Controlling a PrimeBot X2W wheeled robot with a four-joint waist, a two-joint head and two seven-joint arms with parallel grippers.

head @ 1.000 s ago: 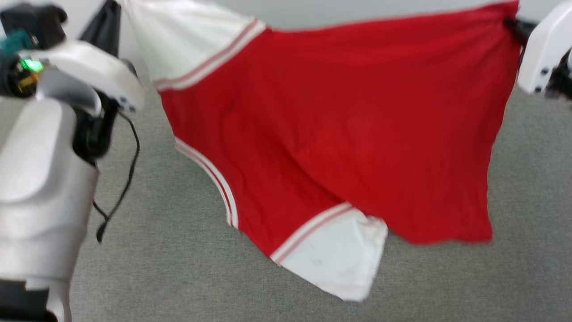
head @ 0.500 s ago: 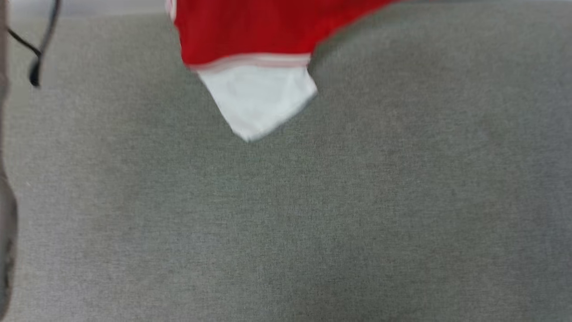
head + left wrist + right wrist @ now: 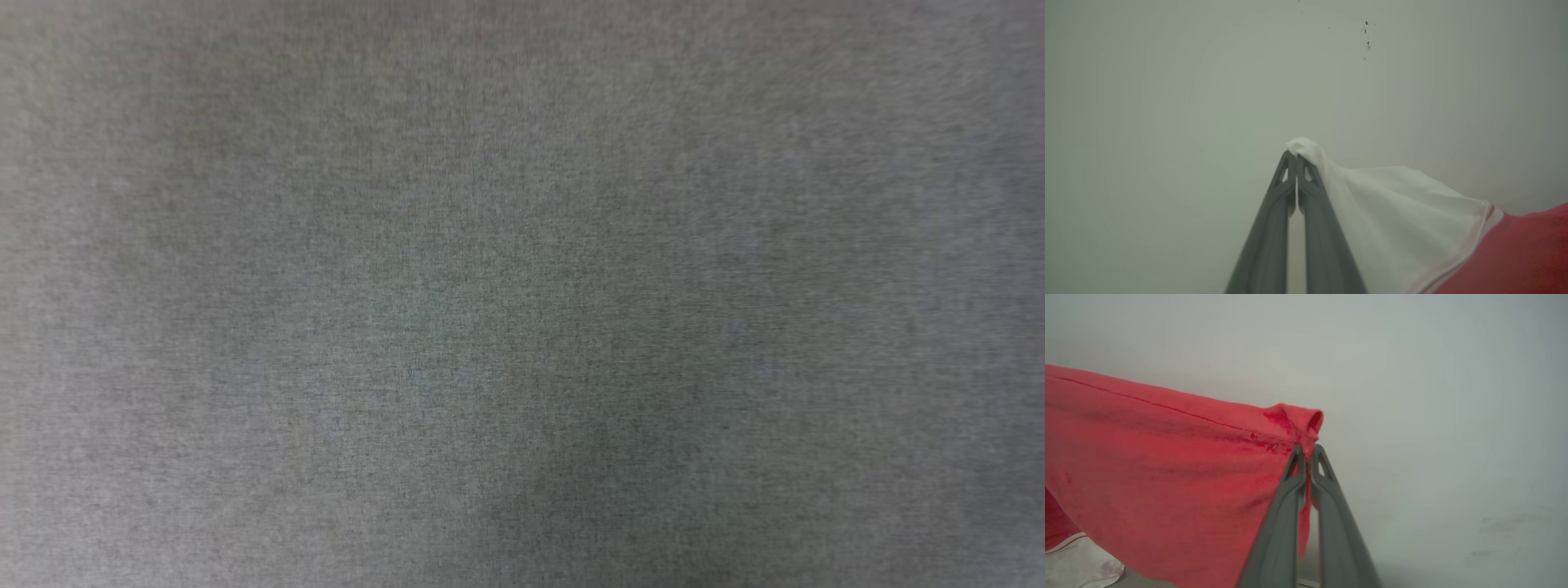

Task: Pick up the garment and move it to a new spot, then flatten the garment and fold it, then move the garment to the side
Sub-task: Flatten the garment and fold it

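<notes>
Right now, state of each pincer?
Left pincer: shut on the garment, at a white sleeve.
Right pincer: shut on the garment, at a red edge.

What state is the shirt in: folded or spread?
Spread: the shirt hangs stretched, left jaws shut on a white sleeve, right jaws on a red corner.

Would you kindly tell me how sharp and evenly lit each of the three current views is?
Head view: the grey surface is soft and slightly blurred, with a darker patch at lower centre. Left wrist view: dim with a greenish cast, yet the left gripper and the shirt are fairly crisp. Right wrist view: brighter, the right gripper sharp, corners shaded.
</notes>
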